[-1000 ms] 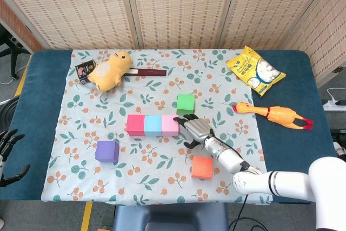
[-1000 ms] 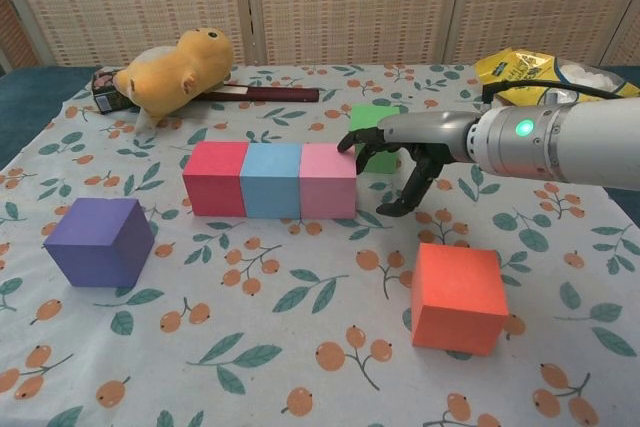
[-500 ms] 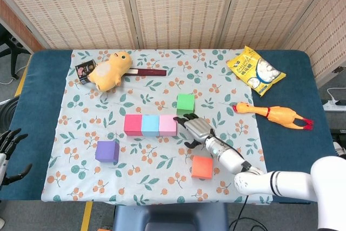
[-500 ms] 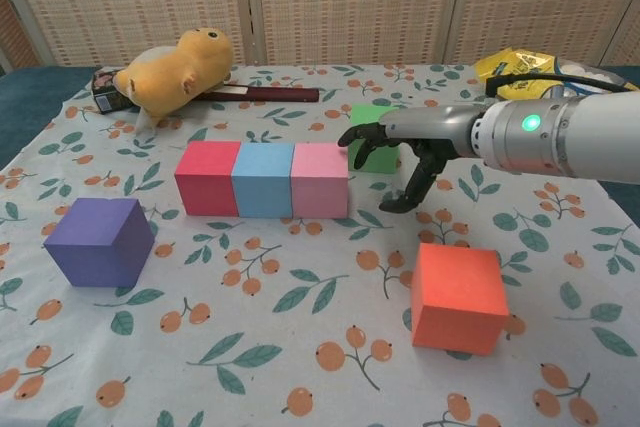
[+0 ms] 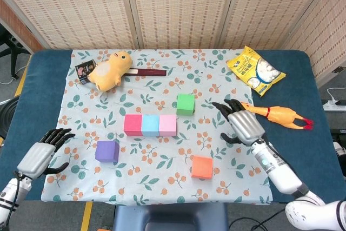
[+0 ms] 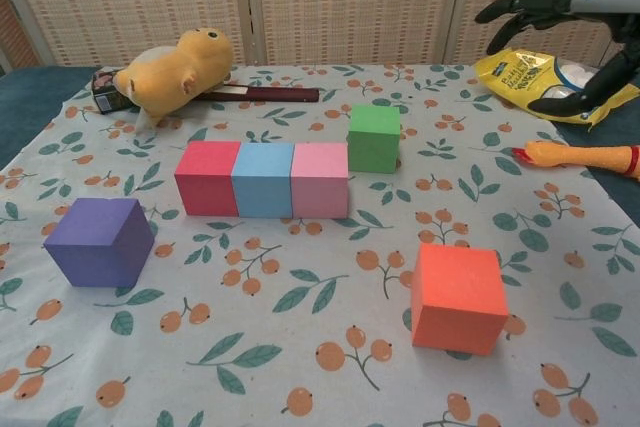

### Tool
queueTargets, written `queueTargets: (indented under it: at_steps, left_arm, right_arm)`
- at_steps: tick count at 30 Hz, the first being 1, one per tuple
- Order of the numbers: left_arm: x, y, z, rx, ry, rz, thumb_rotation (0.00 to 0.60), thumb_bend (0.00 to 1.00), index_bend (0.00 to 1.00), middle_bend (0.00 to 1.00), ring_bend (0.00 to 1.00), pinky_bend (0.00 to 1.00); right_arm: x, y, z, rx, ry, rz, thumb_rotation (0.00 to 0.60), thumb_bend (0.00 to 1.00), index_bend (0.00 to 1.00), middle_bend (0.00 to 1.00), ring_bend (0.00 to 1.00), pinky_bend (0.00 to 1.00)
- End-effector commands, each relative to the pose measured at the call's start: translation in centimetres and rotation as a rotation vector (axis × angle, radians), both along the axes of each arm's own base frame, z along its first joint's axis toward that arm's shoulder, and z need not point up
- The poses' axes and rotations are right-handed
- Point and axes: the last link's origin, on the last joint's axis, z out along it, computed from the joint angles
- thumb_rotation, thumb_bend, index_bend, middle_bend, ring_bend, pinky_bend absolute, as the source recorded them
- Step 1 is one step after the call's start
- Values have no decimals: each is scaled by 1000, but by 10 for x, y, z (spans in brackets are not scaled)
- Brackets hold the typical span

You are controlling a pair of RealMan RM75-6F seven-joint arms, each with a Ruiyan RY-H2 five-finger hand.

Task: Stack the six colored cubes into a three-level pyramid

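Fingers spread and holding nothing, the right hand (image 5: pixel 244 124) hovers above the cloth. Just beyond it lies a rubber chicken (image 5: pixel 277 114); nearer the robot sits the orange cube (image 5: pixel 202 167). Off toward the middle stands the green cube (image 5: pixel 185 104), then the row of pink cube (image 5: pixel 168 125), blue cube (image 5: pixel 151 125) and red cube (image 5: pixel 133 124), touching. The left hand (image 5: pixel 39 154), likewise open and empty, hangs near the purple cube (image 5: pixel 107 151).
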Motion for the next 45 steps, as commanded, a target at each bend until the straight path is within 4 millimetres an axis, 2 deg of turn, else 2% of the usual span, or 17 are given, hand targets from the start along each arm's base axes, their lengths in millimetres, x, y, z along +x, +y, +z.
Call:
queueTargets:
  at_steps: [1, 5, 8, 12, 19, 26, 31, 37, 42, 45]
  left_arm:
    - [9, 8, -11, -35, -2, -11, 600, 295, 81, 7, 0, 82]
    - [24, 16, -26, -96, -18, -4, 600, 305, 33, 0, 0, 81]
    - [36, 21, -46, -159, 76, -76, 600, 303, 33, 0, 0, 75]
    - [42, 28, -64, -177, 124, -104, 600, 304, 72, 0, 0, 72]
    - [50, 42, -87, -165, 167, -124, 600, 301, 74, 0, 0, 73]
    - [48, 46, -92, -150, 198, -101, 600, 300, 136, 34, 19, 92]
    - [47, 46, -95, -170, 204, -85, 600, 298, 140, 41, 26, 99]
    - [47, 47, -99, -165, 200, -76, 600, 299, 159, 92, 85, 132]
    - [47, 48, -101, -150, 194, -73, 600, 289, 242, 187, 179, 180]
    - [45, 49, -101, -135, 198, -76, 600, 284, 358, 288, 271, 223]
  right_arm:
    - [-8, 10, 7, -7, -13, -16, 600, 264, 0, 153, 0, 0]
    - [-28, 28, 24, -43, -28, -40, 600, 264, 0, 153, 0, 0]
    - [-44, 43, 38, -71, -45, -55, 600, 264, 0, 153, 0, 0]
    - [-52, 51, 40, -63, -63, -56, 600, 264, 0, 153, 0, 0]
    - [-61, 57, 43, -71, -76, -59, 600, 264, 0, 153, 0, 0]
    - [-68, 61, 47, -81, -77, -70, 600, 264, 0, 153, 0, 0]
    - [-71, 61, 46, -74, -78, -76, 600, 264, 0, 153, 0, 0]
    - [-74, 62, 46, -75, -76, -83, 600, 264, 0, 153, 0, 0]
    - [-77, 63, 48, -79, -76, -92, 600, 264, 0, 153, 0, 0]
    - [-78, 63, 48, -80, -75, -97, 600, 264, 0, 153, 0, 0]
